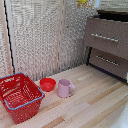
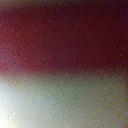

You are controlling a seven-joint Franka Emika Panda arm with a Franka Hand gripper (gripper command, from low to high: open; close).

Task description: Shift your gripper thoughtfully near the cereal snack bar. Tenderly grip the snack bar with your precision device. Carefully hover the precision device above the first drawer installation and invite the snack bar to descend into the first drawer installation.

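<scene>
Yellow snack bar (image 1: 82, 2) at top edge above the first drawer (image 1: 106, 36); pincer state can't tell, wrist view blurred.

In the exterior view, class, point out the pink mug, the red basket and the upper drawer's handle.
pink mug (image 1: 64, 88): exterior view, on its side wall.
red basket (image 1: 29, 103): exterior view, on its near blue-edged rim.
upper drawer's handle (image 1: 104, 37): exterior view, middle of the silver bar.

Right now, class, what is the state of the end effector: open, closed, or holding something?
End effector: cannot be told; it is outside the exterior view, and the wrist view is a blur.
</scene>
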